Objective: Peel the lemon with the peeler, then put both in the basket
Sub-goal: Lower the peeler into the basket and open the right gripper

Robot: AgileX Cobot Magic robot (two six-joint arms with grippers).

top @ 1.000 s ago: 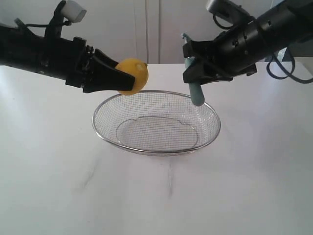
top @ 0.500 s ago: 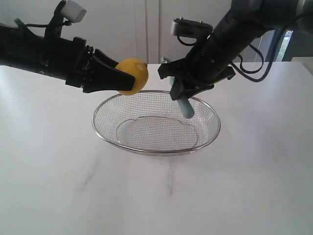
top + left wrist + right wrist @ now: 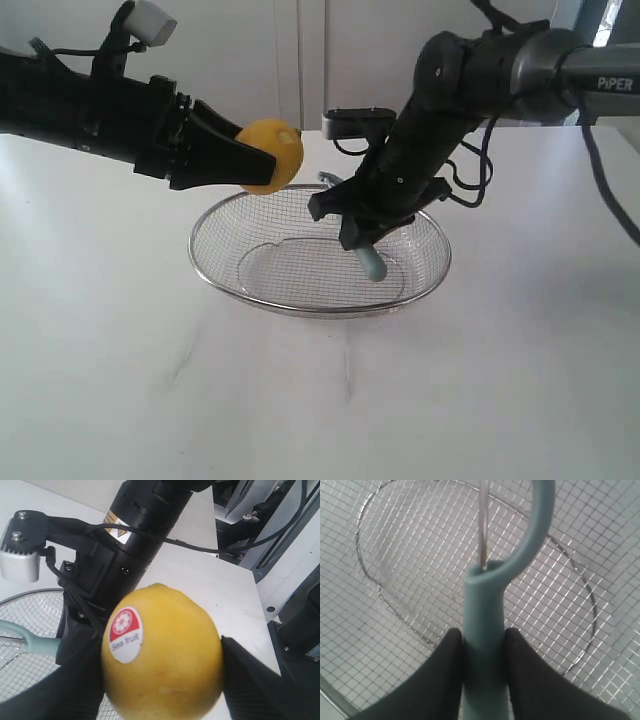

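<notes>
The yellow lemon (image 3: 270,155) with a white and red sticker (image 3: 125,634) hangs in the air over the basket's back left rim, my left gripper (image 3: 262,165) shut on it. The silver wire-mesh basket (image 3: 215,271) stands mid-table. My right gripper (image 3: 358,232) reaches down inside the basket, shut on the teal-green peeler (image 3: 372,263). In the right wrist view both black fingers (image 3: 447,660) clamp the peeler's handle (image 3: 484,630), and its looped head hovers just above the basket mesh (image 3: 410,555).
The basket stands on a white table (image 3: 320,400). A white wall and cabinet doors (image 3: 300,60) lie behind. The right arm (image 3: 470,80) and its cables hang over the basket's back right side.
My right gripper has swung left and down with the peeler, from above the basket's back right rim to inside the basket. The left gripper and lemon have stayed still.
</notes>
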